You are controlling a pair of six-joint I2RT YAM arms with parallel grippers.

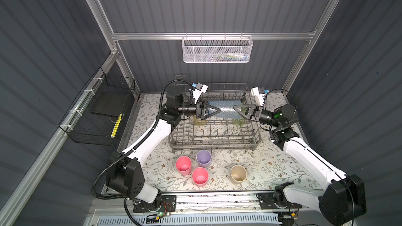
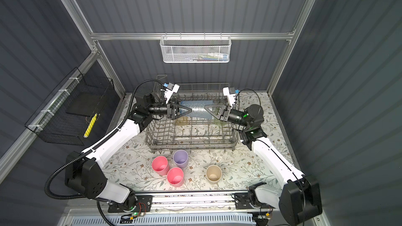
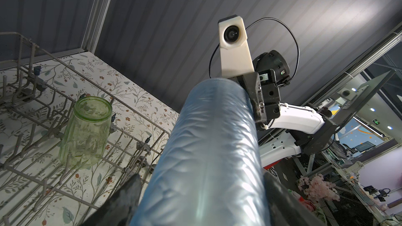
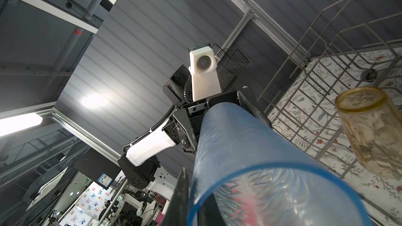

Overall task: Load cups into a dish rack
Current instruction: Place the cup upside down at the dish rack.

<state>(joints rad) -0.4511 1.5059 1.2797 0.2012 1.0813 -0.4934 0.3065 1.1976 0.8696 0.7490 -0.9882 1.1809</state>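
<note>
A translucent ribbed blue cup (image 1: pixel 224 109) (image 2: pixel 195 110) hangs on its side above the back of the grey wire dish rack (image 1: pixel 215 146). My right gripper (image 1: pixel 234 107) (image 4: pixel 195 183) is shut on its rim wall, one finger inside the mouth. My left gripper (image 1: pixel 218 110) (image 3: pixel 200 175) straddles the base end of the cup (image 3: pixel 213 148). Whether both fingers press it, I cannot tell. A pale green cup (image 3: pixel 87 131) and an amber cup (image 4: pixel 369 131) stand on the rack's tines. Two pink cups (image 1: pixel 183 166) (image 1: pixel 200 177), a lilac one (image 1: pixel 203 159) and a beige one (image 1: pixel 238 174) stand upright in front of the rack.
A white mesh basket (image 1: pixel 217 50) hangs on the back wall. A black wire basket (image 1: pixel 97 114) hangs on the left wall. The floral mat (image 1: pixel 272 166) covers the table inside the aluminium frame.
</note>
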